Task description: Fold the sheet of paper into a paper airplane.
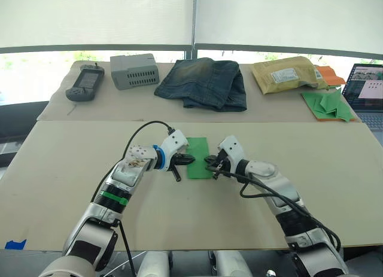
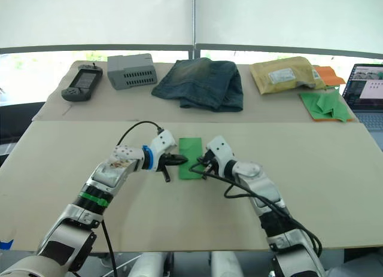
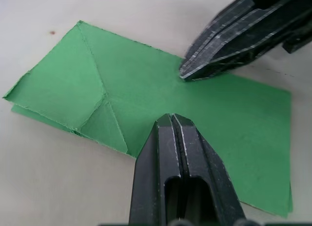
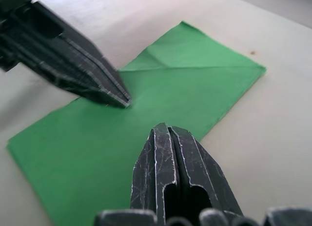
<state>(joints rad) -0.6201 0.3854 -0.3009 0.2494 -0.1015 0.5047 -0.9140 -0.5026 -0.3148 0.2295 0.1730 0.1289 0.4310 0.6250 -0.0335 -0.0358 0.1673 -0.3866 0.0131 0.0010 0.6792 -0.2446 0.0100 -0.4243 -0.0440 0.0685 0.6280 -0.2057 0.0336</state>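
Two grippers meet over the sheet of paper (image 1: 198, 158), which lies flat on the tabletop (image 1: 72, 169) in front of the robot, well apart from the jeans (image 1: 204, 81) and the pile of green shapes (image 1: 328, 104) at the far edge. The left gripper (image 1: 187, 160) comes in from the sheet's left edge and the right gripper (image 1: 209, 163) from its right edge. Both pairs of fingers are pressed together with nothing between them, and the tips bear down on the paper's top surface, as the wrist views confirm.

The sheet is folded to a narrow strip. Its long axis runs away from the robot, toward the jeans. One end carries diagonal creases and a slanted corner; the head views do not show clearly which end that is.

Judgement: the step in hand is flattening a crease. To do it well, one tip should pin the paper while the other slides along the fold line, with light, steady pressure. The layers should stay aligned at the edges. A hard sideways push risks skidding the thin paper across the smooth tabletop.
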